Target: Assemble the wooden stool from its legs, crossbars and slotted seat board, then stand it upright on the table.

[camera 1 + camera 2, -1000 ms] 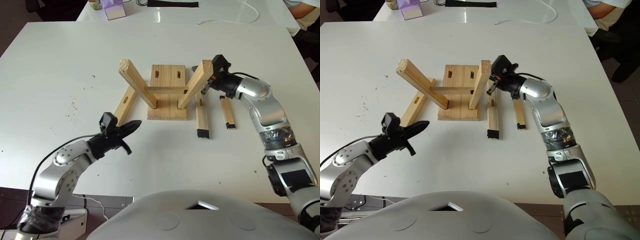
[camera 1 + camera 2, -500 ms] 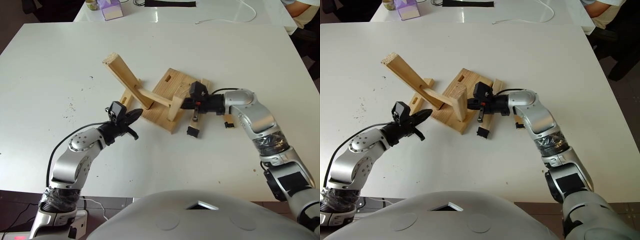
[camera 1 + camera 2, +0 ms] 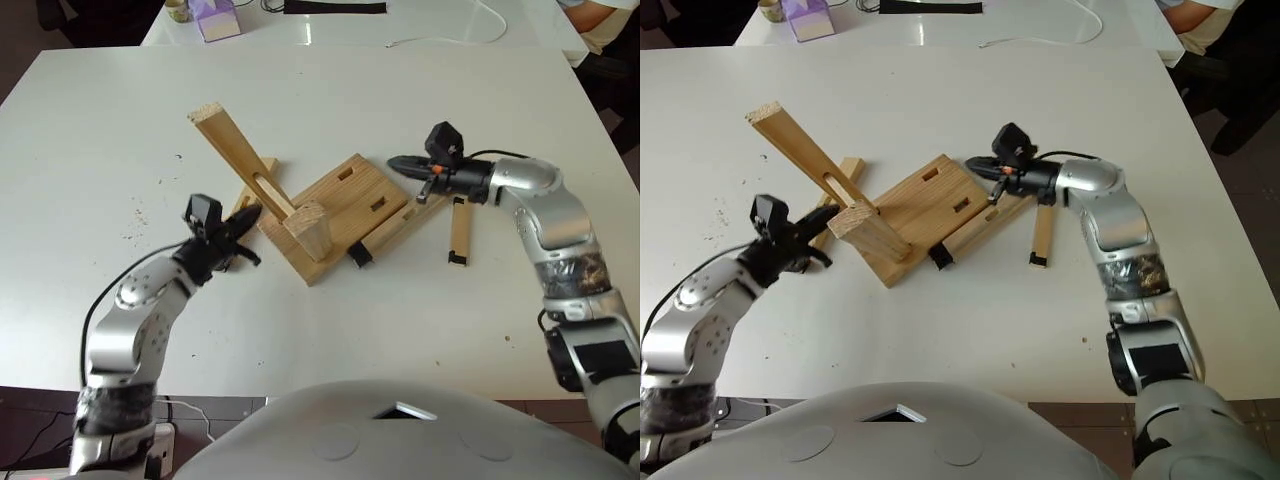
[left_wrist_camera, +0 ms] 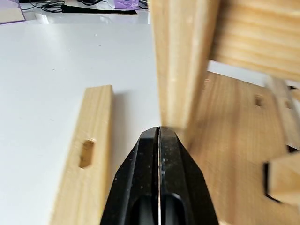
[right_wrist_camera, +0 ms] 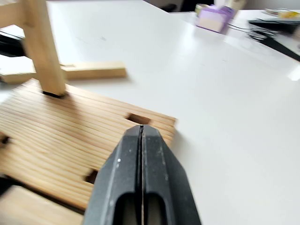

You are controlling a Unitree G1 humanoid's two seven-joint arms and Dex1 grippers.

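Left end effector closed at leg; right end effector closed

One seat board lies on the near desk, and I can count two open slots in its face. Two legs stand planted in it: a long tilted leg and a nearer leg. Three loose wooden pieces lie flat: a slotted piece, a long piece with a black tip, and a short thin piece. That makes seven wooden parts, with the crossbar between the legs. There are two tools over the desk, the left tool and the right tool. A second desk behind carries one purple box, one jar, one black strip and one white cable.
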